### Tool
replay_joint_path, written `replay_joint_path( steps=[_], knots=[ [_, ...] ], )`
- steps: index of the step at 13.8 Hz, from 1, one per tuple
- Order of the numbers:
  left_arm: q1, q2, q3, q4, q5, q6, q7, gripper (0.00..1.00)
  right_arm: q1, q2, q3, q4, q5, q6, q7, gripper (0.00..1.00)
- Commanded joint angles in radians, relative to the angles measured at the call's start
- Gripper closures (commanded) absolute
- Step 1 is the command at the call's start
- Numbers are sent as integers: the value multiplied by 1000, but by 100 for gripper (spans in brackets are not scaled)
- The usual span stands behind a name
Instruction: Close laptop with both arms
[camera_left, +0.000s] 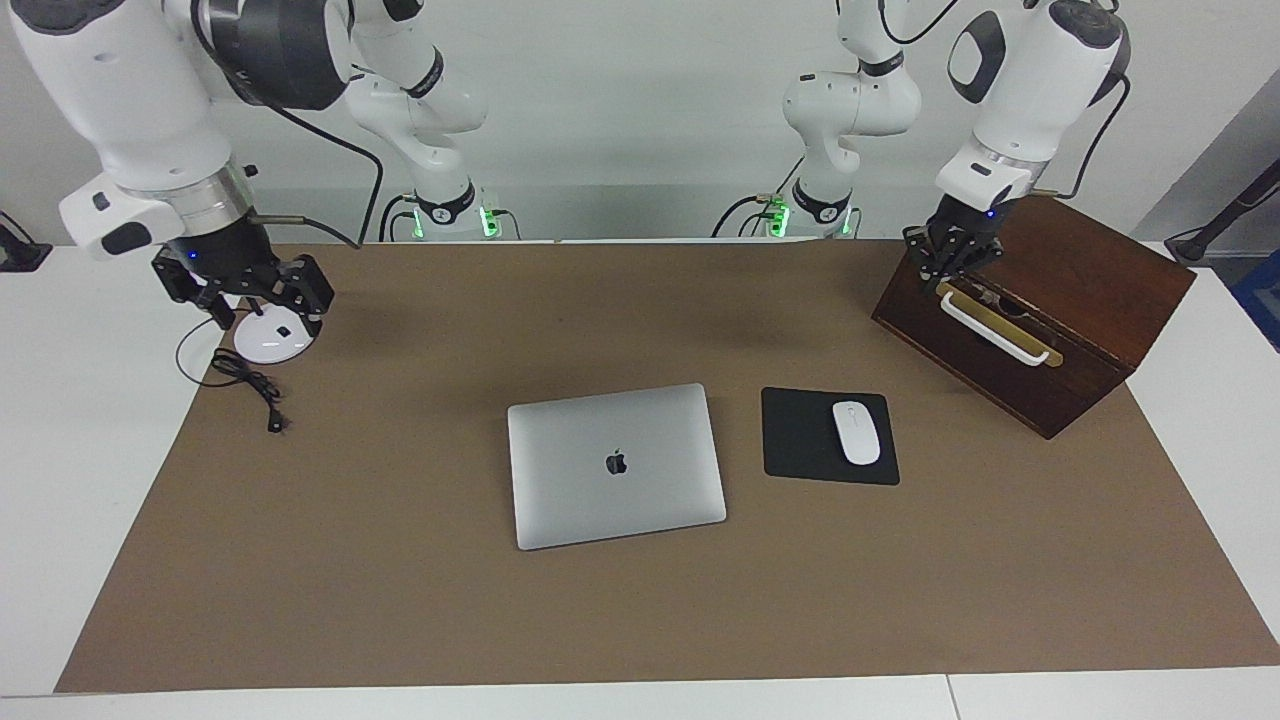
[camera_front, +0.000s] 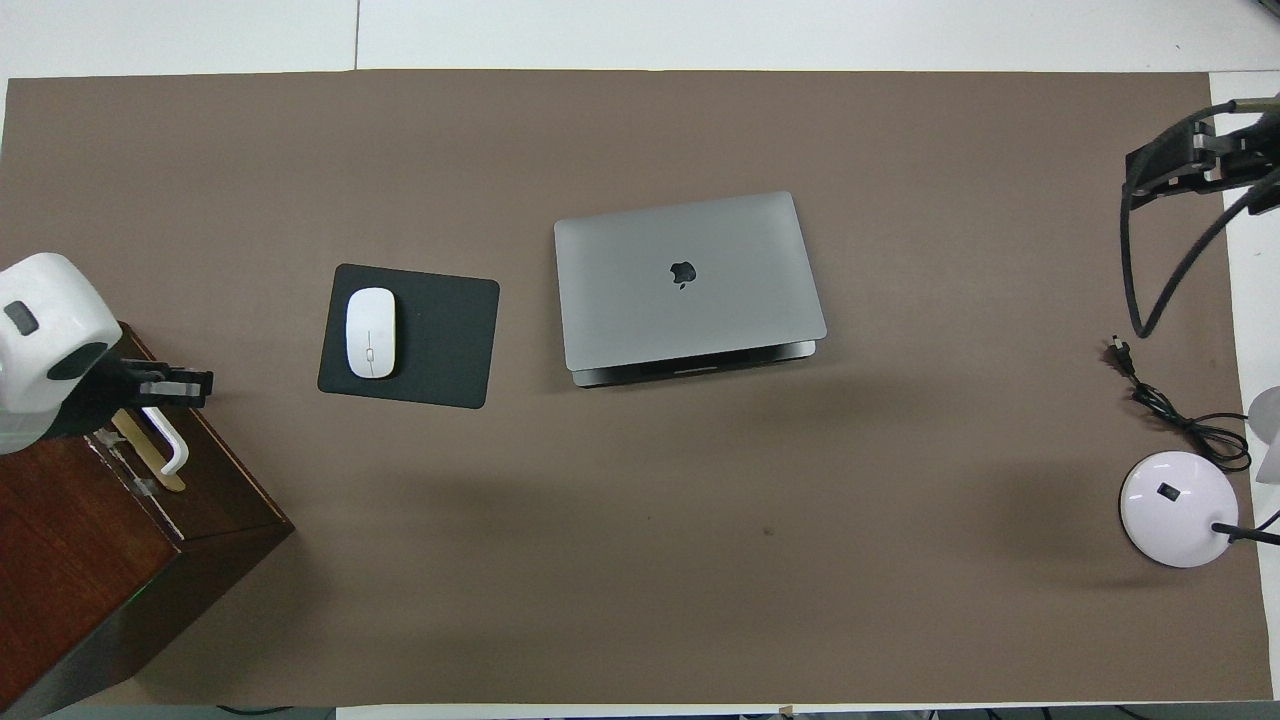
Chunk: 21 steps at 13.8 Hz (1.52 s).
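We are looking at a plain pale grey wall (camera_left: 640, 120) that is standing along a white table (camera_left: 70, 450). A large brown paper sheet (camera_left: 400, 600) is covering most of it. Even, soft light is falling, making faint shadows.

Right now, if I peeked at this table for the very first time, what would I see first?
Probably the shut silver laptop lying flat in the middle of the brown mat, with a white mouse on a black pad beside it. Then the two robot claws up in the air: the left gripper, shut, over the wooden box, and the right gripper, open, over the right side of the mat.
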Motion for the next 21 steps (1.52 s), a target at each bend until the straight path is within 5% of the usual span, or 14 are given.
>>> replay_joint_path(
  steps=[1, 2, 7, 11, 21],
  knots=[
    [56, 23, -11, 71, 20, -70, 1, 25, -47, -19, 15, -10, 35, -32, -24, 0],
    [67, 25, -11, 85, 20, -81, -1, 0, -65, -40, 13, -42, 47, -12, -41, 0],
    [99, 28, -11, 138, 55, -137, -1, 0, -113, -218, 12, -378, 57, 227, -136, 0],
    [102, 104, -11, 264, 55, -197, -8, 0, -67, -238, -100, -377, 55, 227, -176, 0],
    [128, 243, -37, 404, 55, -243, -37, 0, -38, -235, -107, -371, 57, 213, -124, 0]
  ],
)
